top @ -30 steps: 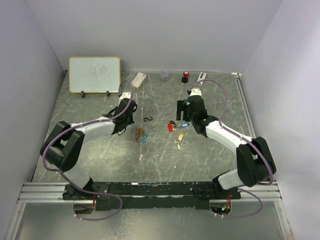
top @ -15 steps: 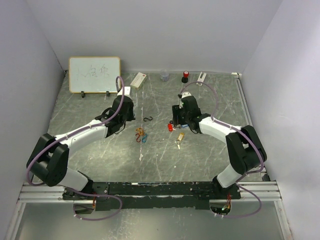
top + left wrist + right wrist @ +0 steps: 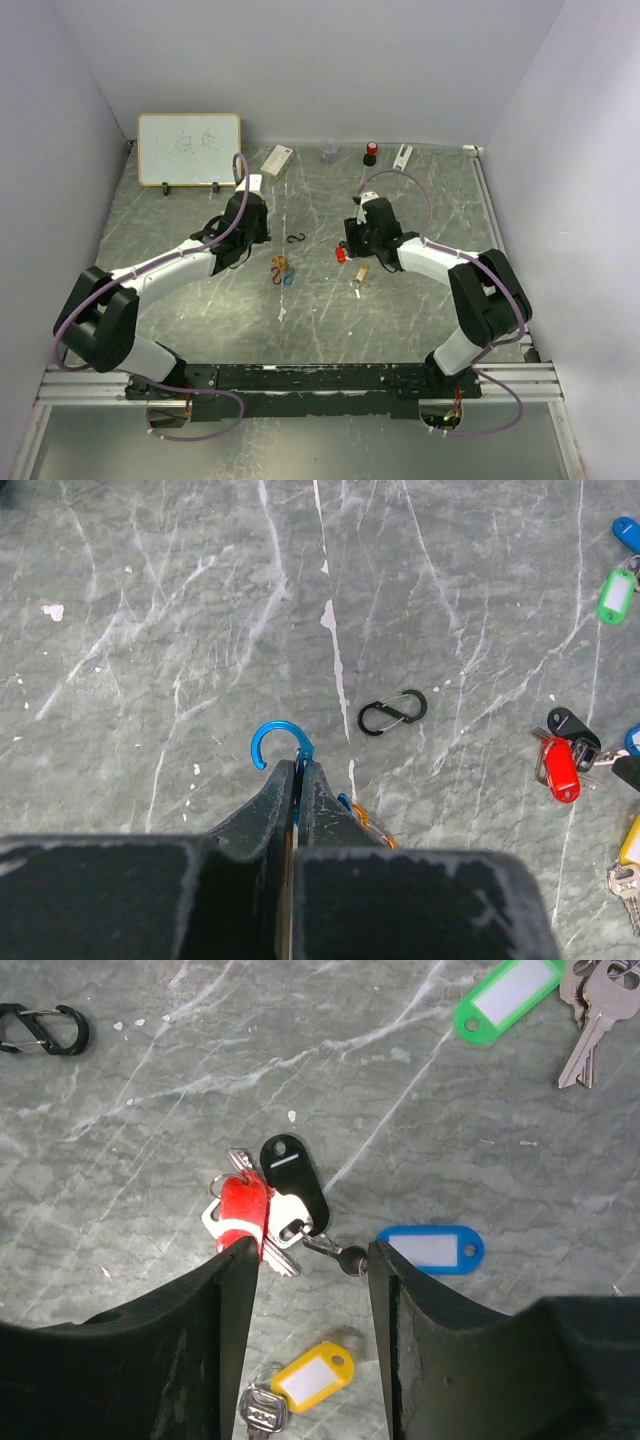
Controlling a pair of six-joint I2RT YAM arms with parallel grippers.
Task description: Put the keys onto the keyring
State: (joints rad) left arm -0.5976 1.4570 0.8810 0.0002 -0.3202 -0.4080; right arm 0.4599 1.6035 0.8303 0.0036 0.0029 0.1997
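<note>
The keys [image 3: 270,1222] lie flat on the table [image 3: 150,1110]. A red-tagged key [image 3: 243,1215] overlaps a black-tagged key [image 3: 293,1175], with a blue tag [image 3: 430,1249] just beside them. A yellow-tagged key [image 3: 312,1375] lies near them, and the green-tagged keys [image 3: 505,995] lie well apart.

The blue clip [image 3: 278,742] shows only its hooked top beyond the left arm's fingers [image 3: 262,805]; the rest is pinched out of sight between them. Just beside those fingers an orange and blue bit [image 3: 362,817] peeks out, too covered to name. The red tag [image 3: 245,1210] slips partly behind one of the right arm's fingers [image 3: 230,1300], and between them the key [image 3: 264,1412] under the yellow tag [image 3: 312,1372] runs off the bottom edge. The writing on the whiteboard [image 3: 189,148] is too small to read.
</note>
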